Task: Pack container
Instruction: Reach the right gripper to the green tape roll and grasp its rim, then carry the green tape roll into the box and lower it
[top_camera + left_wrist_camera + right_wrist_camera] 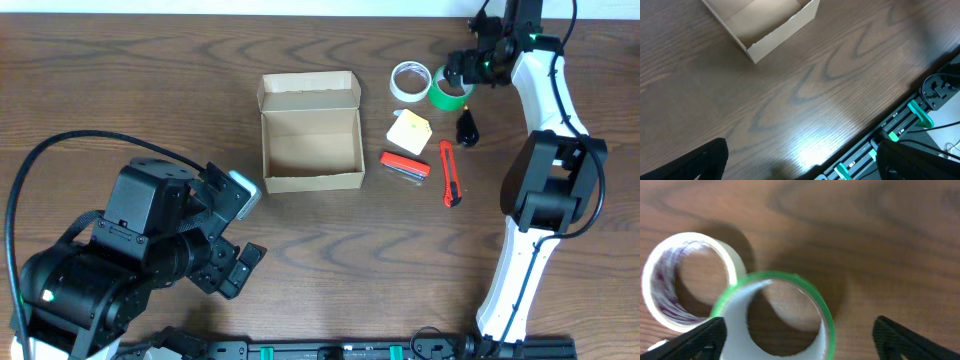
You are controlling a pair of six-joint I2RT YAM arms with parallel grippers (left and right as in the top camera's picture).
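Hovering over the wood at the table's seven o'clock, the left gripper [801,145] is held with its fingers spread wide. The cardboard box [312,150] is set at its one o'clock, near the table's middle, with the lid flap [310,92] folded back and its bare floor shown. At the box's three o'clock a yellow pad [409,131], a small red object [405,165] and a red knife [450,173] are laid. At two o'clock a white tape roll [409,81] is set just beside a green tape roll [450,93], over which the right gripper [799,322] is held open.
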